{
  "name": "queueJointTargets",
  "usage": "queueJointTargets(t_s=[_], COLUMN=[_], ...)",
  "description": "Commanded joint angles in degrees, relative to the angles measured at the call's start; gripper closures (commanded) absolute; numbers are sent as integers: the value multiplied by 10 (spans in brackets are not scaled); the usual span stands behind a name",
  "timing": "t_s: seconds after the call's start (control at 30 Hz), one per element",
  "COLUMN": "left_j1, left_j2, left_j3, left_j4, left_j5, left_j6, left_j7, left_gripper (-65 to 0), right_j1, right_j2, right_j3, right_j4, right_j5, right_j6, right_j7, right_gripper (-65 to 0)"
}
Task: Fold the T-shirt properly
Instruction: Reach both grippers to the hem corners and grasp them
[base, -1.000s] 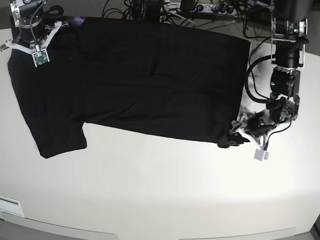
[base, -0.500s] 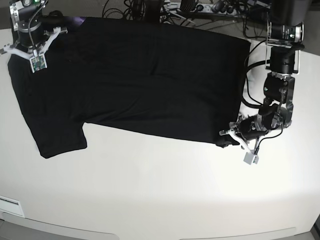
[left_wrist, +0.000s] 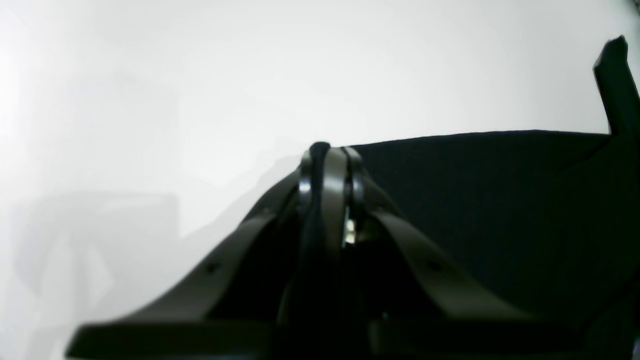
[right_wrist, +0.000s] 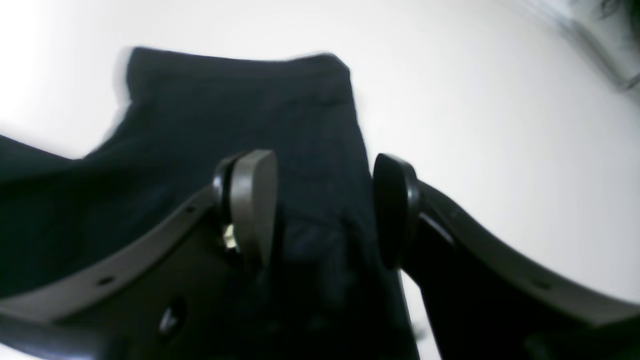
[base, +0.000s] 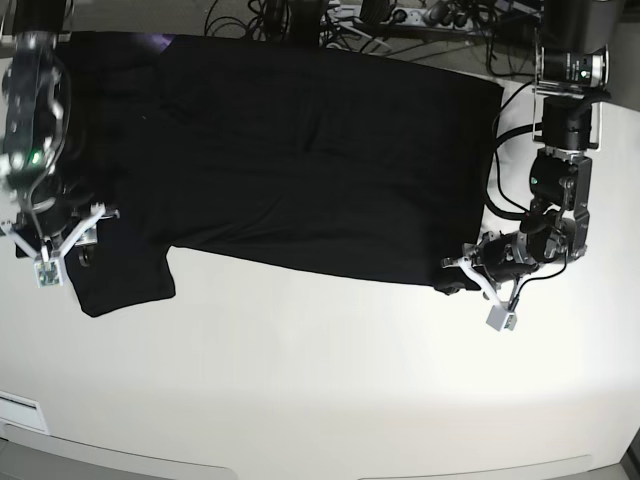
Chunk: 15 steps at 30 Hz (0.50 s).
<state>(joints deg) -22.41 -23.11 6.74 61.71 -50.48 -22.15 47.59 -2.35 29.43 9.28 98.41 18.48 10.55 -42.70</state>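
In the base view we see the T-shirt (base: 290, 160) spread plain side up across the white table (base: 330, 390), one sleeve reaching toward the near left. The left gripper (base: 462, 276) sits at the shirt's lower corner on the view's right; the right gripper (base: 50, 235) hovers over the sleeve's outer edge.

From the left wrist, we see the left gripper (left_wrist: 327, 165) clamped tight on a pinch of black cloth.

From the right wrist, though blurred, we see the right gripper (right_wrist: 325, 205) with its jaws apart, seemingly straddling the sleeve edge without pinching it.
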Motion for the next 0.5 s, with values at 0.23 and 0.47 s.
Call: queueJointTargets(t_s=[0.23, 0.47], left_j1=[-3, -3], left_j2=[-9, -9], left_j3=[0, 0], left_j4=[0, 0], left_j5=[31, 31], left_j6=[9, 9], left_j7=[22, 22], left_gripper=[0, 0], right_j1=[230, 319], right_j2=[32, 54], right_j3=[47, 48], right_j4=[-313, -528], right_j5=[149, 196], right_j6=[134, 187], right_j7=[-46, -41], right_gripper=[-335, -335])
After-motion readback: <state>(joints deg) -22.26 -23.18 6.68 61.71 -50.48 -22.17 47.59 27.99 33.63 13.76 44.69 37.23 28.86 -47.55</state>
